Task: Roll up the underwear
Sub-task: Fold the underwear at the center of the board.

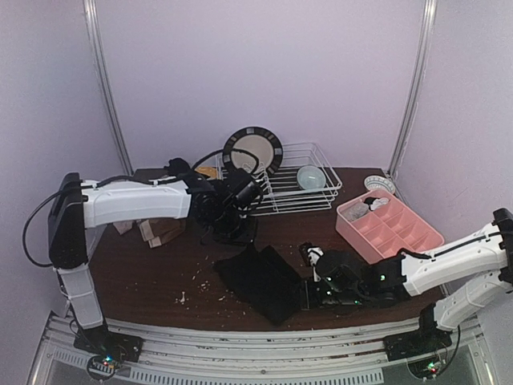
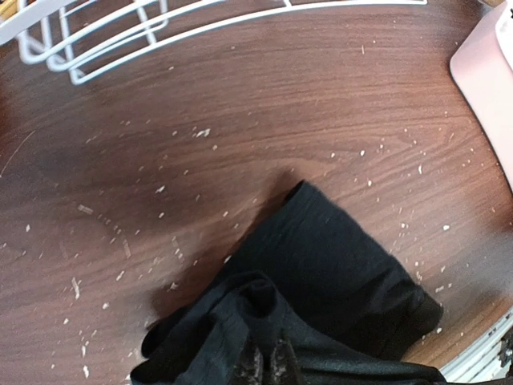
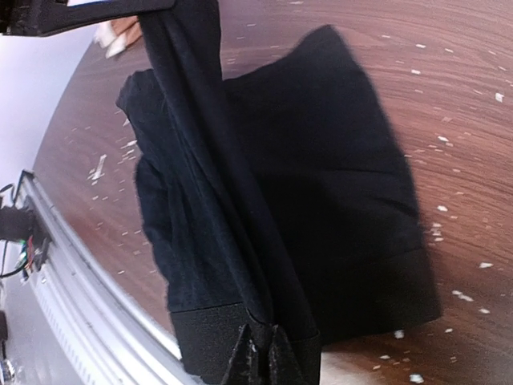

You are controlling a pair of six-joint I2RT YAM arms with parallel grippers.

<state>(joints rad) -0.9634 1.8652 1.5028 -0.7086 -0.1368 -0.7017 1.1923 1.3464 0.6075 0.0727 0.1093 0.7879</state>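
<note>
Black underwear lies on the brown table, partly lifted and folded. My left gripper is above its far edge; in the left wrist view the gripper is shut on a bunched fold of the black cloth. My right gripper is at the garment's near right side; in the right wrist view the gripper is shut on the waistband of the underwear. A taut strip of cloth runs from there up to the left gripper. Other small garments sit in the tray's far compartments.
A pink compartment tray stands at the right. A white wire rack with a bowl and a dark plate stands at the back. Beige garments lie at the left. Pale crumbs are scattered on the table.
</note>
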